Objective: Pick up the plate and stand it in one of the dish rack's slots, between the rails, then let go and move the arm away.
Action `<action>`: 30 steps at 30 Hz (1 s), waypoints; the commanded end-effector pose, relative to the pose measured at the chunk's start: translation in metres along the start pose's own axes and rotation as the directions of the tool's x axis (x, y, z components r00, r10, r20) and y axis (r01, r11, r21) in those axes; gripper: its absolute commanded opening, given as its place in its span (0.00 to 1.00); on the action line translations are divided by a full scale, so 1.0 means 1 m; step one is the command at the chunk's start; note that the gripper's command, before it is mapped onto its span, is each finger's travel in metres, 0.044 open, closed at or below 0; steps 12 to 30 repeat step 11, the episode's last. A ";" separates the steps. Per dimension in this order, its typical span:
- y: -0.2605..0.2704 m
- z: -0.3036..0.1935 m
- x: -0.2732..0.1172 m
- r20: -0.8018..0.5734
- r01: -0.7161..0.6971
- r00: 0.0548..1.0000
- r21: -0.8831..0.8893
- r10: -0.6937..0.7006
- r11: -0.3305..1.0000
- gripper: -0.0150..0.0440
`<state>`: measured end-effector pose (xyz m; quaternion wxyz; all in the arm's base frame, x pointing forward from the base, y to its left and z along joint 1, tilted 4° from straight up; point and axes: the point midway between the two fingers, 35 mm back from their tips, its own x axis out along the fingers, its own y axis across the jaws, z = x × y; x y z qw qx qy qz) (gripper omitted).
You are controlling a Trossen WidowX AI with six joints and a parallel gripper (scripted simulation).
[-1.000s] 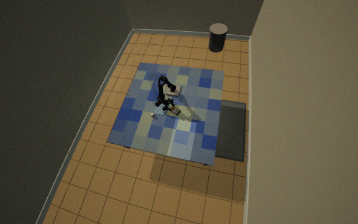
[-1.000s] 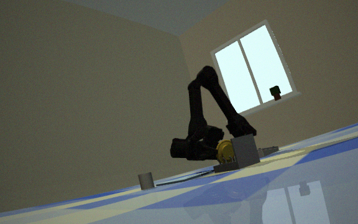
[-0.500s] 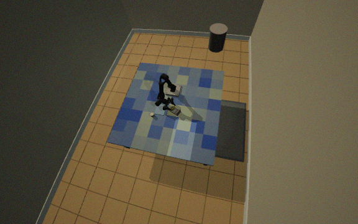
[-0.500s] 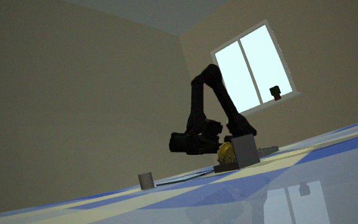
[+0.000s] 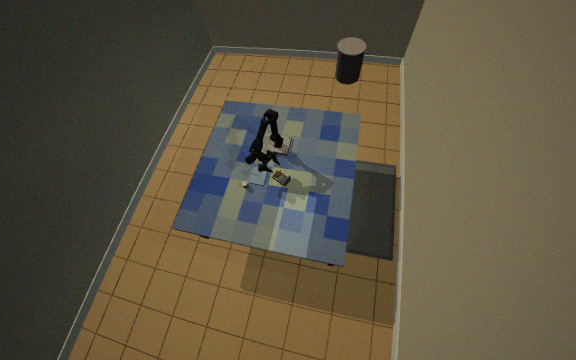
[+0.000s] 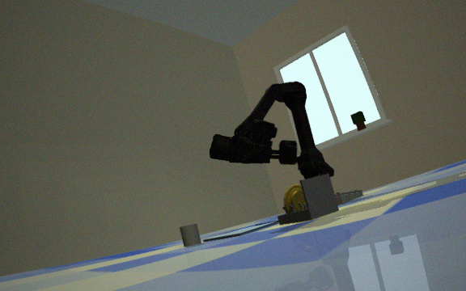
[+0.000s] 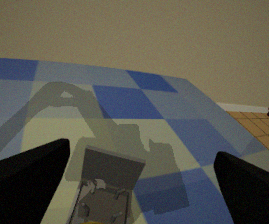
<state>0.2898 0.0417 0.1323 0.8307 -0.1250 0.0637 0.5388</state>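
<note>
The yellow plate stands on edge in the dish rack, near upright; only a sliver of it shows at the bottom of the wrist view. The grey dish rack has a tall end panel and small prongs. The prongs beside the plate show in the exterior view, but the exact slot cannot be told. My gripper is open and empty. It hangs clearly above the plate and rack, touching neither, with its fingers wide apart in the wrist view.
A thin light-blue board lies beside the rack. A small pale cylinder stands past the board. A pale flat block is by the arm's base. The patchwork table lies under everything.
</note>
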 end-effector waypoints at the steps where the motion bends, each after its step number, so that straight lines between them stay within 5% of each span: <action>1: -0.007 0.002 -0.002 -0.074 0.005 0.997 0.066 0.000 0.998 0.93; 11: -0.016 0.001 -0.010 -0.302 0.074 0.953 0.282 0.015 0.957 0.93; 30: -0.016 0.001 -0.010 -0.302 0.074 0.953 0.282 0.015 0.957 0.93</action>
